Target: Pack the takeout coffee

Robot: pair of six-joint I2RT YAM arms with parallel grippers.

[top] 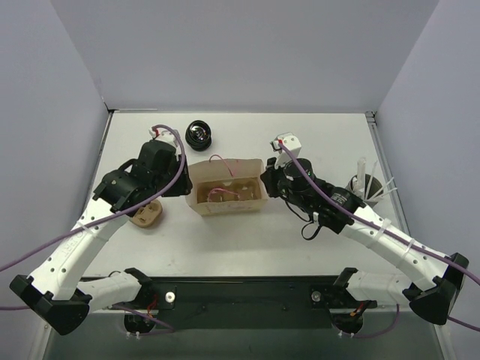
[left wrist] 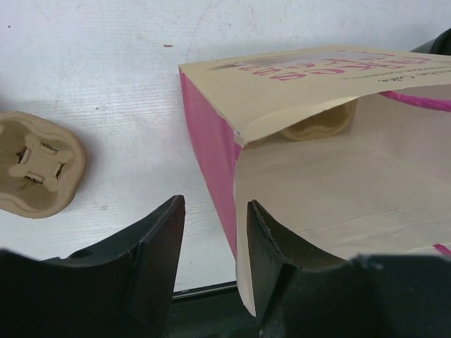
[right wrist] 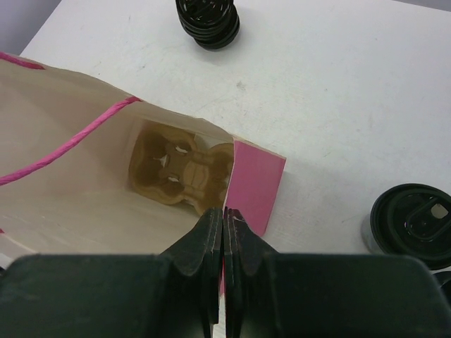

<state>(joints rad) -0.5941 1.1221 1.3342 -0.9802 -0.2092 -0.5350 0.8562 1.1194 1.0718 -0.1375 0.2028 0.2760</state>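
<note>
Right wrist, right gripper (right wrist: 223, 213) clamped on bag (right wrist: 257, 179) rim, left gripper (left wrist: 215, 205) parted, coffee cup (right wrist: 409, 222) cropped (lid visible).

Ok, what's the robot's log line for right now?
left gripper: open at pink bag; right gripper: shut on bag rim; carrier: in bag; coffee cup: on table

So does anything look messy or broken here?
Nothing is spilled. The pink paper bag looks a bit wonky: its rim by the left fingers curls unevenly instead of standing straight. One brown cup carrier sits inside it, and a second carrier lies loose on the table.
</note>
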